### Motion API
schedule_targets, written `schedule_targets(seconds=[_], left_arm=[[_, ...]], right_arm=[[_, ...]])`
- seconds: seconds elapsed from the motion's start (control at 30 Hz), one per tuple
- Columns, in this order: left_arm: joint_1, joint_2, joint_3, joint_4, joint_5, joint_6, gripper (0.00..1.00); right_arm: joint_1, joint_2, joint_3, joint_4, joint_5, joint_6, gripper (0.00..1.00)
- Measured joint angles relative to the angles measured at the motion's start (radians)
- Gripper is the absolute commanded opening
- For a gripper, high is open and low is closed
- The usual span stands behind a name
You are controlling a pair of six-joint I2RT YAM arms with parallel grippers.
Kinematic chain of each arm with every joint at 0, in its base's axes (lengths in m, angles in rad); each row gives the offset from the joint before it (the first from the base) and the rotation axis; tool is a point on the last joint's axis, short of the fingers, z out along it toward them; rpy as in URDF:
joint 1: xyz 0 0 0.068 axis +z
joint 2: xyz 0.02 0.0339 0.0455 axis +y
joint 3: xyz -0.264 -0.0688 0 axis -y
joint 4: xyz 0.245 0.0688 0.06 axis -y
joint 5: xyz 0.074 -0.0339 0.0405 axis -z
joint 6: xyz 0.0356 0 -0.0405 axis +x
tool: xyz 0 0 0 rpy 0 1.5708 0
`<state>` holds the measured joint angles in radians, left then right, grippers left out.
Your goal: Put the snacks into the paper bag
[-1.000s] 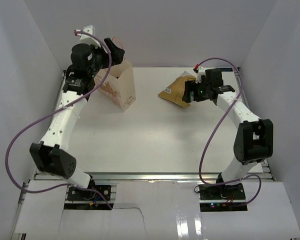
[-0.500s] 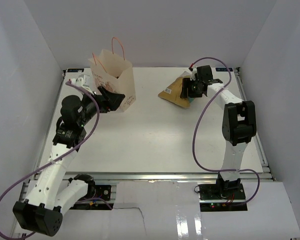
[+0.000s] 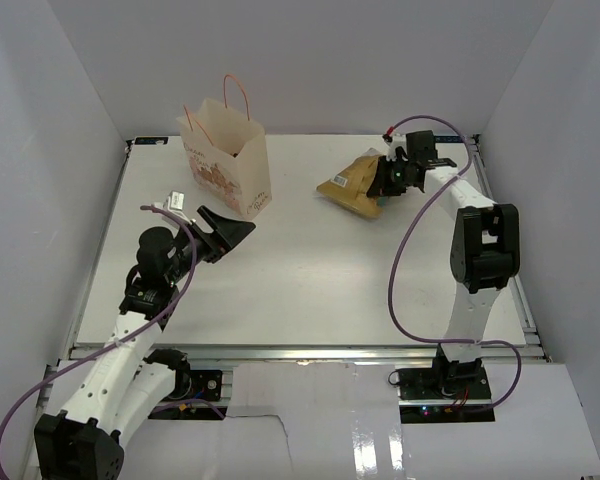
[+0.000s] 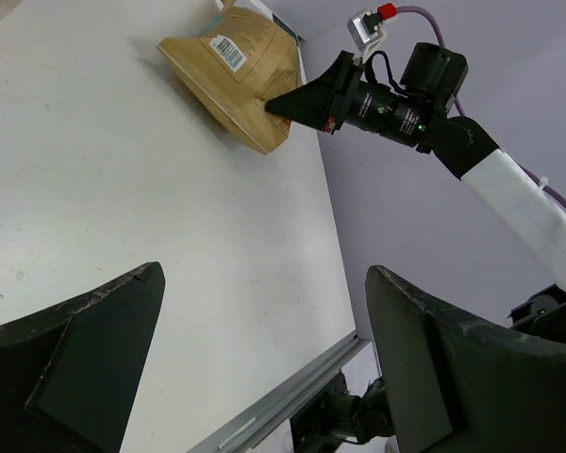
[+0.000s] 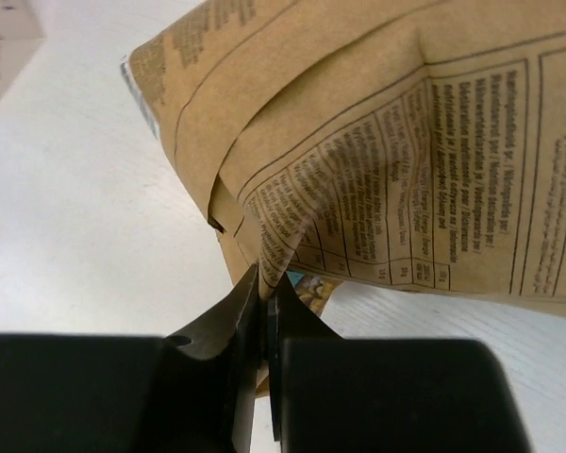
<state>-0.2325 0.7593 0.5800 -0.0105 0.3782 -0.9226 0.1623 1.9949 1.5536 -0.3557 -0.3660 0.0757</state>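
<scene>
The snack in view is a crinkled tan-brown chip bag (image 3: 350, 184) at the back right of the table, also visible in the left wrist view (image 4: 228, 74) and filling the right wrist view (image 5: 406, 142). My right gripper (image 3: 384, 181) is shut on a fold at the chip bag's right edge (image 5: 264, 281), its fingers pinching the printed wrapper. The cream paper bag (image 3: 226, 152) stands upright at the back left, mouth open, handles up. My left gripper (image 3: 230, 231) hangs open and empty just in front of the paper bag (image 4: 264, 283), apart from it.
White enclosure walls stand close on the left, back and right. A metal rail (image 3: 300, 352) runs along the table's near edge. A purple cable (image 3: 410, 250) loops beside the right arm. A corner of the paper bag (image 5: 5, 38) shows in the right wrist view.
My right gripper has shut on the chip bag's edge. My left arm has pulled back from above the paper bag toward the near left, and its gripper stays open.
</scene>
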Motion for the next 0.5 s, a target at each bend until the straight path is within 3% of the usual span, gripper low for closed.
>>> schedule_targets(seconds=[0.27,0.5], left_arm=[[-0.002,0.013,-0.007,0.056,0.031,-0.061,0.98],[-0.01,0.035,-0.015,0.084,0.036,-0.08,0.98]], right_arm=[[-0.074,-0.107,-0.015,0.016,-0.368,0.002,0.08],[-0.072,-0.223,-0.092,0.293,-0.665,0.191,0.08]])
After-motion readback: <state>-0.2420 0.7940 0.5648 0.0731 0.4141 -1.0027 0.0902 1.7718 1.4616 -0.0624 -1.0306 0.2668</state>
